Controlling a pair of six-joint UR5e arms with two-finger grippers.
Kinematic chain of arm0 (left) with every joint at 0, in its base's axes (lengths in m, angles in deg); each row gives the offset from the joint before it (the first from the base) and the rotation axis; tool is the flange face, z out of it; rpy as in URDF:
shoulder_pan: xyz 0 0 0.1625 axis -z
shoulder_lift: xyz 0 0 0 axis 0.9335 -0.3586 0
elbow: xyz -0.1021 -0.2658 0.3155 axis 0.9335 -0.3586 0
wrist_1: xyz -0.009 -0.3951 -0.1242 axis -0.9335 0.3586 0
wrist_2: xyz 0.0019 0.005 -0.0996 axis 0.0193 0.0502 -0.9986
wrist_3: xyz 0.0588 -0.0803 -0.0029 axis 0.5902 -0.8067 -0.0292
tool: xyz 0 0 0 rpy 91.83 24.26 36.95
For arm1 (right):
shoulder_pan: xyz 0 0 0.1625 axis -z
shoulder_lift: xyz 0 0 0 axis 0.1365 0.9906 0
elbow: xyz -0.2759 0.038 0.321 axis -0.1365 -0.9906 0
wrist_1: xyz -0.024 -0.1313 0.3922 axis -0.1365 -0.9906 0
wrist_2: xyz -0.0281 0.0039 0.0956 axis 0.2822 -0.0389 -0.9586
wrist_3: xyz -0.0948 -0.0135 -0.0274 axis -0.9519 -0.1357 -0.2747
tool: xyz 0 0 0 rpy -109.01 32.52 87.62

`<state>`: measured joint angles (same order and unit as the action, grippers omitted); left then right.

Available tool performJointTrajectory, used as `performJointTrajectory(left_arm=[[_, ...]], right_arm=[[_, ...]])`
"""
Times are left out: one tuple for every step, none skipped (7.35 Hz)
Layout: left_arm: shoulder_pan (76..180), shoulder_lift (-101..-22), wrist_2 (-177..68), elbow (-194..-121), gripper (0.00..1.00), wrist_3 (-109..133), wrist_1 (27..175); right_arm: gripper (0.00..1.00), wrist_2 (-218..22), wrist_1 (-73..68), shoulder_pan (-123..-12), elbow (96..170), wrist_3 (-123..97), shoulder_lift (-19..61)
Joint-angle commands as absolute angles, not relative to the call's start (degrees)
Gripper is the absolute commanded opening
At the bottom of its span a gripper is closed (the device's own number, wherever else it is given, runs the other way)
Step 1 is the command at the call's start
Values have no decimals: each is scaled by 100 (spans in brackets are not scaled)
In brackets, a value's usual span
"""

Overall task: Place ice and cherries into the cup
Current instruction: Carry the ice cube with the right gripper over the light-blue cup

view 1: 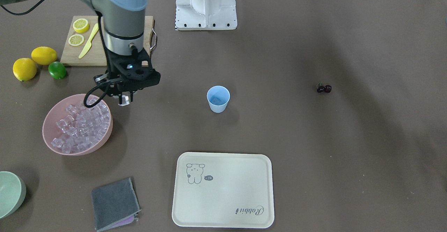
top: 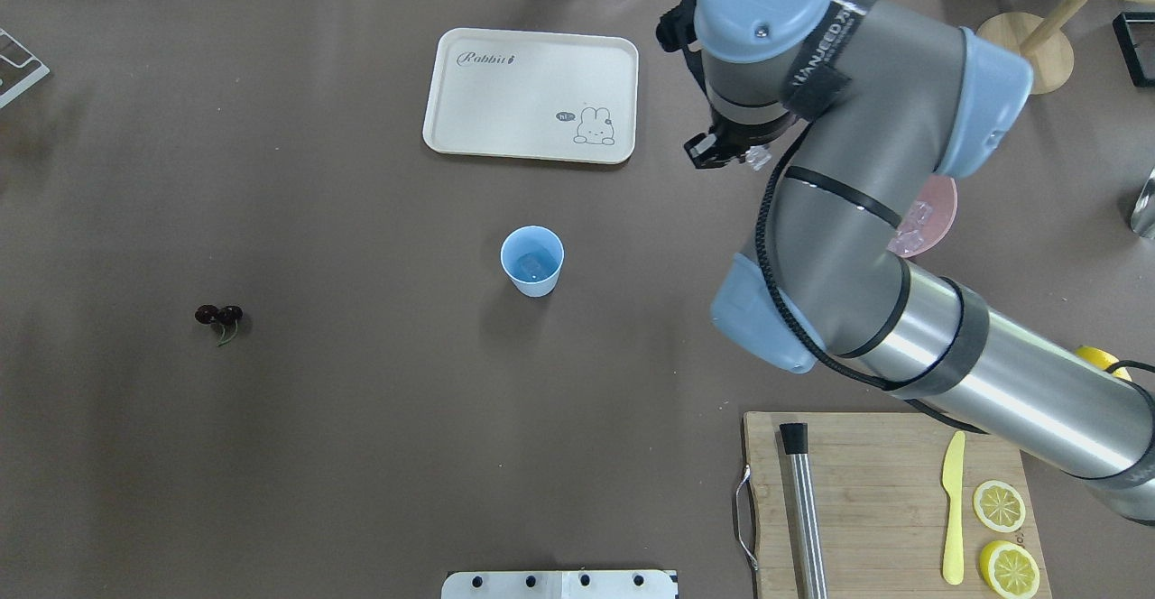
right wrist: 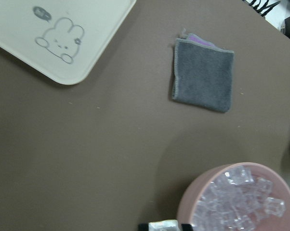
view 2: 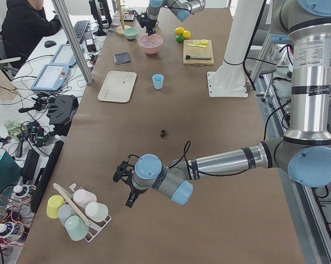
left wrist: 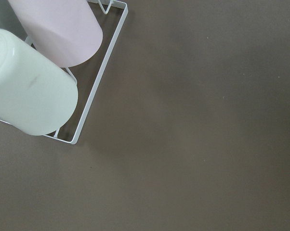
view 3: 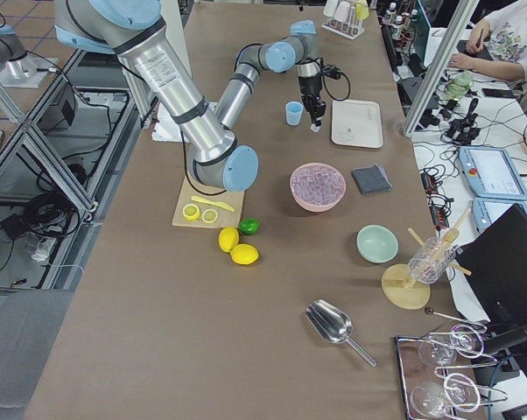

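Observation:
The light-blue cup (view 1: 218, 99) stands upright mid-table, and one clear cube shows inside it (top: 532, 263). A pink bowl (view 1: 83, 152) holds a heap of ice (view 1: 78, 125). My right gripper (view 1: 124, 102) hangs just above the bowl's rim on the cup side, shut on a single ice cube (right wrist: 163, 224). The dark cherries (view 1: 324, 88) lie alone on the table, far on the other side of the cup. My left gripper (view 2: 125, 177) hovers low near the cup rack at the table's far end; whether it is open or shut I cannot tell.
A cream tray (view 1: 223, 190) and a grey cloth (view 1: 114, 204) lie on the table. A cutting board (view 1: 70, 59) with lemon slices and a yellow knife sits behind the pink bowl, next to lemons and a lime (view 1: 57, 70). A green bowl (view 1: 10, 193) stands at the table's edge.

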<state>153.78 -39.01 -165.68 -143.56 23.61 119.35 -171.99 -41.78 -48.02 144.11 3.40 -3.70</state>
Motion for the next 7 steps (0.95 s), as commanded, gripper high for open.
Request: performJointTrajectory(left_arm=[[15371, -3943, -16563, -14347, 98, 2361, 11936], [15380, -3944, -16572, -14364, 98, 2361, 11936], [15380, -3944, -16572, -14329, 98, 2361, 11936], [15371, -3961, -16572, -14338, 98, 2361, 11936], [15380, -3979, -16572, -14329, 98, 2361, 11936], [15371, -3987, -16572, -14346, 98, 2361, 11936], [15380, -3988, -16572, -14347, 98, 2361, 11936]], right_arm=[[0, -17659, -3935, -4433, 14248, 1633, -1019], [0, -17749, -3603, -4276, 14056, 1838, -1117], [0, -17741, -2834, -4170, 13376, 2110, -1309], [0, -17750, -2165, -4108, 12542, 2330, -1607], [0, -17741, -1862, -4072, 12186, 2333, -1688], [0, -17741, -1859, -4037, 12165, 2333, -1680], [0, -17724, -1859, -3950, 12165, 2341, -1645]])
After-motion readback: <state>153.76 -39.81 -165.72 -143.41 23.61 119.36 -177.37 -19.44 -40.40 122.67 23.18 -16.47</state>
